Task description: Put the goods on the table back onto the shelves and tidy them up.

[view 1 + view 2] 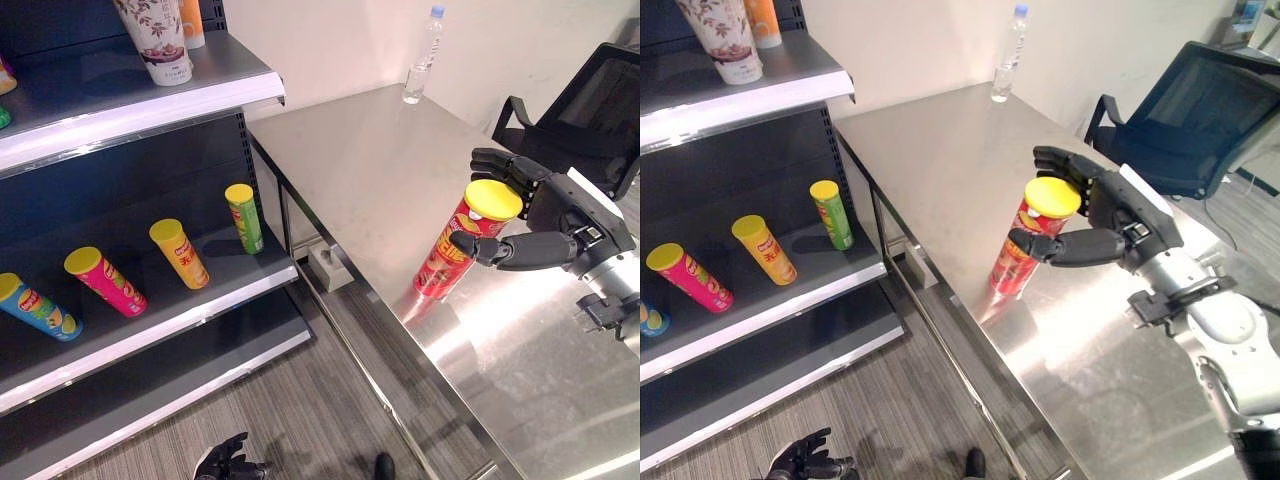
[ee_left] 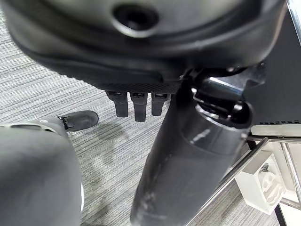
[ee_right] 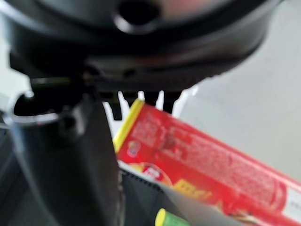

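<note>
Down at the bottom edge of the left eye view, the dark left hand (image 1: 228, 462) hangs low over the grey ribbed carpet floor (image 1: 300, 410), fingers loosely spread and holding nothing.

Over on the right side, the dark right hand (image 1: 530, 225) is open round the tall red cardboard chip can with the yellow plastic lid (image 1: 462, 242). Fingers curl behind the top of the tube and the thumb reaches across the front, but it's not a grip yet. That can stands upright, with its base down at the brushed stainless steel table (image 1: 380, 170), near the front edge.

At the far end of that shiny tabletop, upper middle of the frame, stands a clear plastic water bottle (image 1: 422, 55). A black mesh office chair (image 1: 585, 110) sits at the upper right.

Left half of the frame is the dark metal shelf unit with pale grey edges (image 1: 150, 115). On its middle shelf stand four tubes, all upright: a blue can (image 1: 38, 306), a pink can (image 1: 105, 281), a yellow can (image 1: 180, 253) and a green can (image 1: 244, 217). Up top there's a white floral paper cup (image 1: 155, 38) with an orange tube (image 1: 193, 20) just behind it.
</note>
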Robot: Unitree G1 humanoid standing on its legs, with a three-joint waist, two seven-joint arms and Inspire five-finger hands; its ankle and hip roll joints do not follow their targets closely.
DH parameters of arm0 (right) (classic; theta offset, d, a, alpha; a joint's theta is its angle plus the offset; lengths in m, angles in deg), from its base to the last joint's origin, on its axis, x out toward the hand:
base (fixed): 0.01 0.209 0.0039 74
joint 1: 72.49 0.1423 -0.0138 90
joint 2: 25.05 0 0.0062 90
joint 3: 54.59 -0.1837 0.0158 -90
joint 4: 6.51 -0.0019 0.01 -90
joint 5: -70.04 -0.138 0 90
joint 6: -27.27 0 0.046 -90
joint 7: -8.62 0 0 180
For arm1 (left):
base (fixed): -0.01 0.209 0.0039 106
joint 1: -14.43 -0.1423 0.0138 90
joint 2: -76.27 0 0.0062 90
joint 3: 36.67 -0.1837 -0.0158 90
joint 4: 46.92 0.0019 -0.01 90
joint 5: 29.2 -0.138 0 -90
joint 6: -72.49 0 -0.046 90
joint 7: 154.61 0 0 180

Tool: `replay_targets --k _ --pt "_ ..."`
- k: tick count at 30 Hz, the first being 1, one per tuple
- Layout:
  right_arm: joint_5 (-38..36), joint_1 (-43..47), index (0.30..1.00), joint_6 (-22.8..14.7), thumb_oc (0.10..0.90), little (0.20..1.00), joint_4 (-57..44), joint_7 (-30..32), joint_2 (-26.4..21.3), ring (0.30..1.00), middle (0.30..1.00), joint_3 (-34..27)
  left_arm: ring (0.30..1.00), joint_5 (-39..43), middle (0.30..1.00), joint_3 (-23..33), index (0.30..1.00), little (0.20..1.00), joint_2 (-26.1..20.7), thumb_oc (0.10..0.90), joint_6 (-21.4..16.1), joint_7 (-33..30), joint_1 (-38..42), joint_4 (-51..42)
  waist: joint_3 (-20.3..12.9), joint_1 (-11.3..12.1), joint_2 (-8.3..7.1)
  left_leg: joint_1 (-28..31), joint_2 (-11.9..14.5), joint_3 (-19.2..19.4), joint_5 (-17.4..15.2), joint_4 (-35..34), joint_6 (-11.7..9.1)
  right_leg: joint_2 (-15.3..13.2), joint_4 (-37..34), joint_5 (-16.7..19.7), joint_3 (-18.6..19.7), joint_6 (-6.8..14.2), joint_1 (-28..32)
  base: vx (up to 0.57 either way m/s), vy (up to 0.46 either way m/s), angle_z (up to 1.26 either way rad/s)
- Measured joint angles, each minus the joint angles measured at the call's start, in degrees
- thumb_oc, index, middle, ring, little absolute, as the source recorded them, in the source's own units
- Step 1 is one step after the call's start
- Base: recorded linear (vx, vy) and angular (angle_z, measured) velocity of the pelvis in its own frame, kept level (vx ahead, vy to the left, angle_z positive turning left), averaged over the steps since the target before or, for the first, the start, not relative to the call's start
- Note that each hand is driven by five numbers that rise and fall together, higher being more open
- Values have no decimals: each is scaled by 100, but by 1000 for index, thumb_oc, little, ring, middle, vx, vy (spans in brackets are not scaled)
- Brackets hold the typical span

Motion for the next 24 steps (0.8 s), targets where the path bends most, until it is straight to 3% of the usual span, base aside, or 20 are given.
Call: replay_targets --k 7,13,24 --pt "20 59 900 0 800 900 22 18 -122 900 900 188 900 2 900 -3 900 900 2 800 0 -5 -20 4 -66 -2 -88 -11 0 -24 4 0 1 -1 0 -1 -17 0 2 0 0 0" --pt "147 133 900 16 800 900 19 -43 -841 900 900 374 900 2 900 -4 900 900 3 800 0 -4 -26 12 -82 0 -106 -18 0 -39 13 0 -2 -1 0 -1 -28 0 5 0 0 0" --pt "254 -79 900 50 800 900 26 -107 -949 900 900 184 900 2 900 -6 900 900 2 800 0 0 -39 16 -92 -36 -123 -3 0 -22 13 0 -2 -1 0 -1 -13 0 6 0 0 0"
